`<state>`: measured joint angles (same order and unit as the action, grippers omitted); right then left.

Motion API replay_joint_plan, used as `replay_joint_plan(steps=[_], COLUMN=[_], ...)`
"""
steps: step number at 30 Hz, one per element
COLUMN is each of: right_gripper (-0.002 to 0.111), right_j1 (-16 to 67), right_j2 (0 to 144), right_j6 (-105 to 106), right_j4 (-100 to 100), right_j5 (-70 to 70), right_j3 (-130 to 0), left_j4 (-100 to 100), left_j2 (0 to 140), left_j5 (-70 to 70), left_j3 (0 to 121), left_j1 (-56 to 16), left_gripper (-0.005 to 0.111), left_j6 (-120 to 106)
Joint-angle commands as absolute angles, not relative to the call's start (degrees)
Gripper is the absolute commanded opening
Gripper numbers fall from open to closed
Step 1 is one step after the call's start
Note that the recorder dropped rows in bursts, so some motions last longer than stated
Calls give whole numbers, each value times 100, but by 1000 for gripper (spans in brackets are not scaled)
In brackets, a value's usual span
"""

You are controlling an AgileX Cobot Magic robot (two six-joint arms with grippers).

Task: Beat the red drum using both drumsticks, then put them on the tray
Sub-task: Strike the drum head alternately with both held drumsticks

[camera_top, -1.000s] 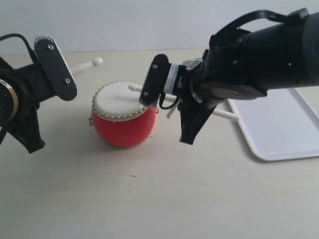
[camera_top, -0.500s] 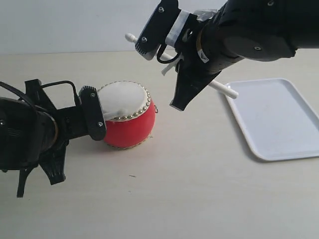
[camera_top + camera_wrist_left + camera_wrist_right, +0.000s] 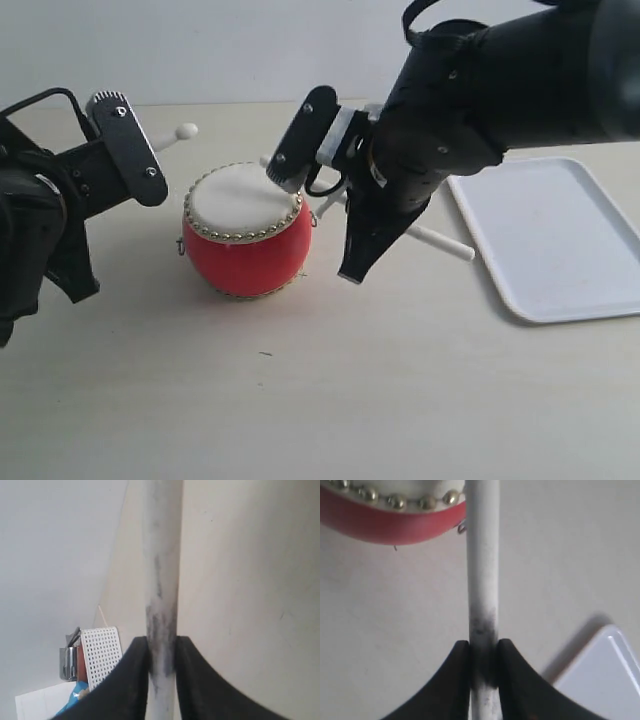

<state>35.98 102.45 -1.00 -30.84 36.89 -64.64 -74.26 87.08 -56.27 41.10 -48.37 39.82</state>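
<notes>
- Since half a second ago the two arms have traded heights: the left fingers (image 3: 127, 152) have risen from beside the drum's near-left side, and the right fingers (image 3: 298, 142) have dropped from high above it.
- Left fingers: closed narrow on the left drumstick (image 3: 172, 135), whose rounded tip points up and to the far right, clear of the skin.
- Right fingers: clamped likewise on the right drumstick (image 3: 440, 243). Its tail slants down toward the tray, and its tip lies at the far-right rim of the drum. The finger hides the spot, so contact with the skin seems likely but cannot be confirmed.
- Red drum (image 3: 245, 250): upright on the desk (image 3: 350, 400), left of centre, between the two arms.
- Tray (image 3: 560, 250): at the right of the desk, well apart from the drum, with neither stick on it.
- Step in hand, as judged: alternating beats, with the right stick at or near the bottom of its stroke and the left stick cocked.
- Next move, as judged: lift the right stick and bring the left tip down onto the skin. Both grips must hold firm, and each stick must strike inside the studded rim so that the light drum is not pushed.
</notes>
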Motion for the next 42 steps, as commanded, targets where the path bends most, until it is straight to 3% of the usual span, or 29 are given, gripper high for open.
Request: replay_joint_plan(steps=[1,14,28,34,42], right_gripper=[0,0,0,0,0], right_j1=[3600,3600,3600,3600,3600], right_j2=[10534,9727,9153,9500,10417], right_j6=[161,171,0,0,0], right_j4=[-3029,-3052,-2994,-2780,-2690], right_j5=[3871,3817,3760,3746,3722], right_j3=[-6493,-6505,-6505,-6505,-6505], left_j4=[-7545,-7329,-7509,-8077,-8041], left_j2=[8512,8902,10139,9729,8714], left_j5=[-5708,-4014,-4252,-5259,-5353], left_j3=[4148,4148,4148,4148,4148], left_j1=[-4833,-4793,-4793,-4793,-4793], left_gripper=[0,0,0,0,0], left_j6=[3478,3320,4028,4857,4857])
